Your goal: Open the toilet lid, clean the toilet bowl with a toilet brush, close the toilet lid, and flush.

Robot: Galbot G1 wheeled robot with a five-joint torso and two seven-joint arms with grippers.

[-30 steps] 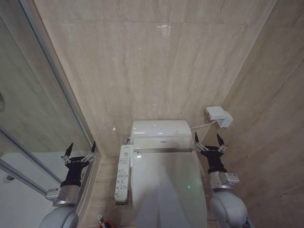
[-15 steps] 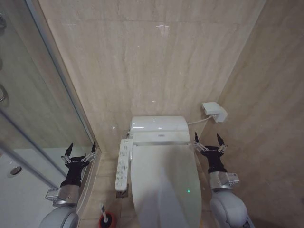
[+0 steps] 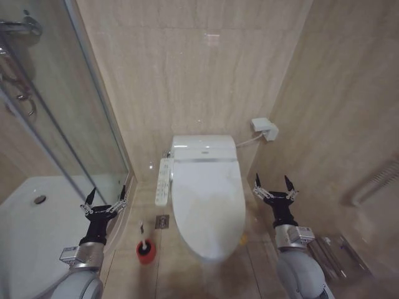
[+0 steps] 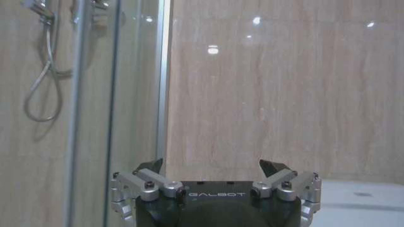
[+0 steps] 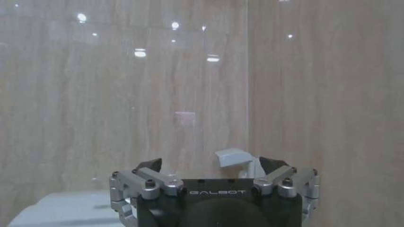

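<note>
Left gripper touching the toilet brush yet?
Apart. Head view: left gripper hangs open above the shower tray's edge; the toilet brush stands in its red holder, bare floor between.

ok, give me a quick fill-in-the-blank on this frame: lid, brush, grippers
1. The toilet lid is ____, covering the bowl.
2. The toilet brush stands in a ____ holder on the floor, on the robot's left of the toilet.
3. The left gripper and the right gripper both have their jaws ____ and hold nothing.
4. The control panel sits on the toilet's side nearer the ____ gripper.

Missing words: closed; red; open; left
</note>
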